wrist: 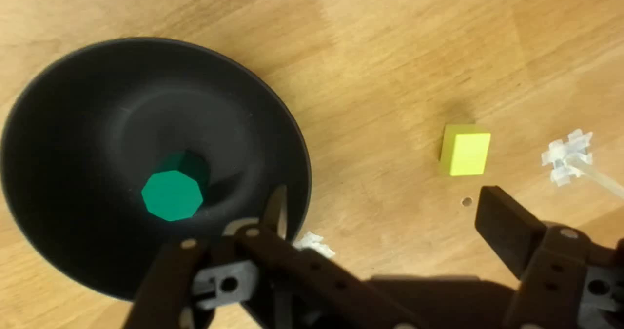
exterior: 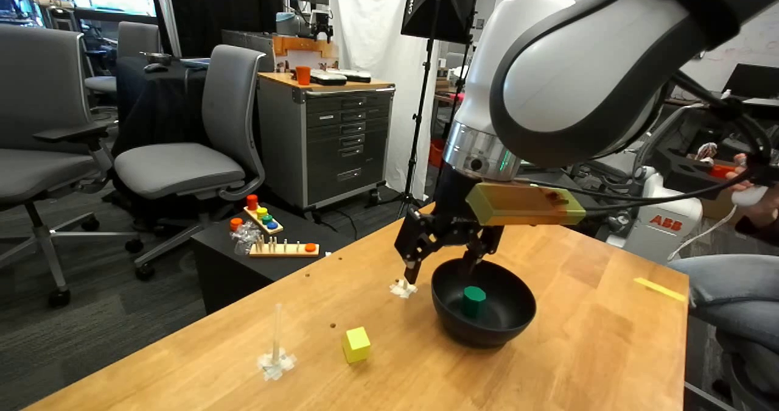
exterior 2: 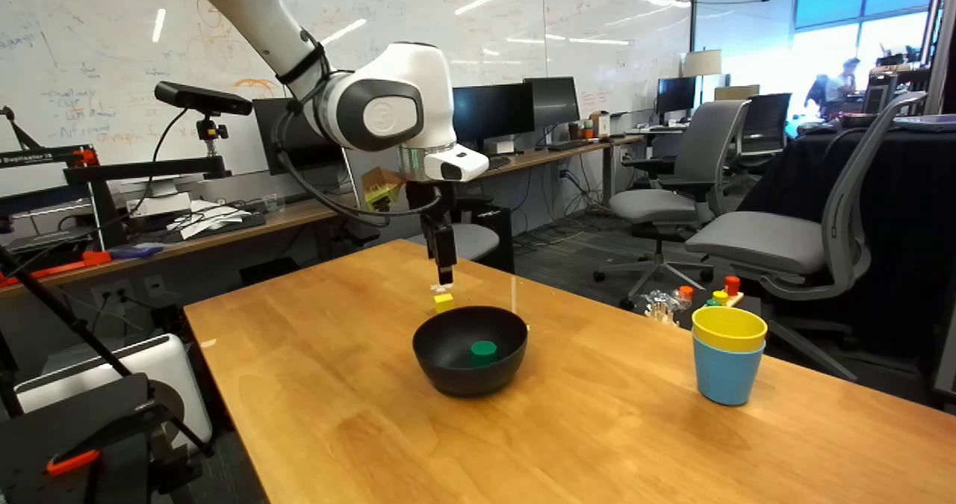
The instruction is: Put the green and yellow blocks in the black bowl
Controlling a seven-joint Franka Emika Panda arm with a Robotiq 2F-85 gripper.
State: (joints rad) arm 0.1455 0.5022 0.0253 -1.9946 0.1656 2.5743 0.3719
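Note:
The black bowl (exterior: pixel 514 310) stands upright on the wooden table; it also shows in an exterior view (exterior 2: pixel 437 358) and the wrist view (wrist: pixel 63 124). The green block (exterior: pixel 473 302) is inside the bowl, seen also in an exterior view (exterior 2: pixel 484 351) and the wrist view (wrist: pixel 172 195). The yellow block (exterior: pixel 356 344) sits on the table beside the bowl, apart from it; it also shows in an exterior view (exterior 2: pixel 444 302) and the wrist view (wrist: pixel 469 154). My gripper (wrist: pixel 383 195) is open and empty, above the table at the bowl's edge, one finger over the bowl.
A thin upright stick (exterior: pixel 277 338) is taped to the table near the yellow block. A second tape patch (exterior: pixel 403 288) lies by the bowl. A yellow cup (exterior 2: pixel 730 328) sits in a blue cup (exterior 2: pixel 726 373) near the table edge. A yellow strip (exterior: pixel 659 289) lies flat.

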